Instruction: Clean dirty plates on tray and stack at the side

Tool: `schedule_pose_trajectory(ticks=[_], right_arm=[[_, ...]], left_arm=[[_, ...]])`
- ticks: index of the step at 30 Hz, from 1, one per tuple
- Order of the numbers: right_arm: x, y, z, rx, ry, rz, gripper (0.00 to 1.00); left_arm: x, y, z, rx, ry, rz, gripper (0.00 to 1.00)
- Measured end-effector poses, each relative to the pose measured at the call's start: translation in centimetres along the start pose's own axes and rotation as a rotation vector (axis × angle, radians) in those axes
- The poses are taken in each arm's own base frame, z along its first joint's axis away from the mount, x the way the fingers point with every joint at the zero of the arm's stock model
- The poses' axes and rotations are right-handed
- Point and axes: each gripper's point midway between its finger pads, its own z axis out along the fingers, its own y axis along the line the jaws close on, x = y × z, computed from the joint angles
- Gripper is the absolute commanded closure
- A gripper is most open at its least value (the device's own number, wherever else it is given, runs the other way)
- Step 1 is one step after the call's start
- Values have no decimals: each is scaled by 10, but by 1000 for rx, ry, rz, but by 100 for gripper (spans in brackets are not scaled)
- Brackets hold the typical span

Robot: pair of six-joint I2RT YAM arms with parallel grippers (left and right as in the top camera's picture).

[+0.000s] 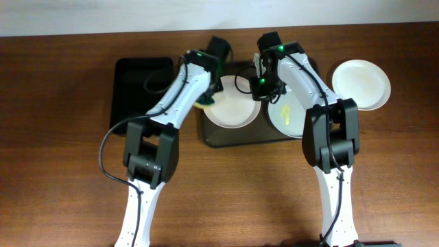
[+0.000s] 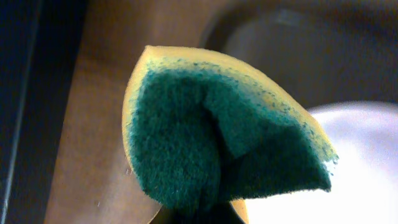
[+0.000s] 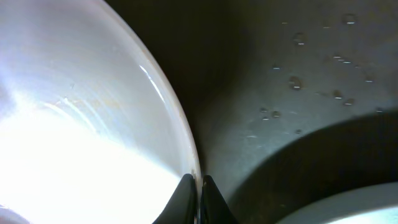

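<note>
The brown-grey tray (image 1: 209, 137) holds two white plates. The left plate (image 1: 233, 110) lies under both grippers. The right plate (image 1: 291, 116) has a yellow smear. A third plate (image 1: 361, 84) lies on the table right of the tray. My left gripper (image 1: 208, 96) is shut on a yellow sponge with a green scouring face (image 2: 217, 137), held over the left plate's left rim (image 2: 367, 162). My right gripper (image 3: 200, 182) is shut on the left plate's right rim (image 3: 74, 124). The wet tray floor (image 3: 298, 93) and the other plate's edge (image 3: 354, 208) show beside it.
A smaller glossy black tray (image 1: 140, 86) lies left of the brown-grey tray and also shows in the left wrist view (image 2: 18, 93). Brown wooden table (image 1: 62, 171) surrounds everything. Both arms reach in from the front edge.
</note>
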Motion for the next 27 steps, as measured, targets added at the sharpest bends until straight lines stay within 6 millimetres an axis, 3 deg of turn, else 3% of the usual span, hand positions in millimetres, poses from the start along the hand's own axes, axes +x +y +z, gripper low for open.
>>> schedule_pose_trajectory(ticks=[4,9,13,18,23,27], right_arm=[[0,-3,0,10,-1,3,96],[0,-3,0,11,-1,2,96],[0,-3,0,11,-1,3,96],[0,-4,0,15,-2,3,96],[0,-5,0,20,-2,2,96],[0,-5,0,22,-2,2,96]], left_arm=[[-7,-18,-2,145,39,-36,100],[5,-70,-14,364,87,-9,100],[22,-92,-11,417,127,12,100],[38,-99,19,419,191,-19,100],[36,-98,21,419,187,-26,100],[36,-81,22,329,177,-9,100]])
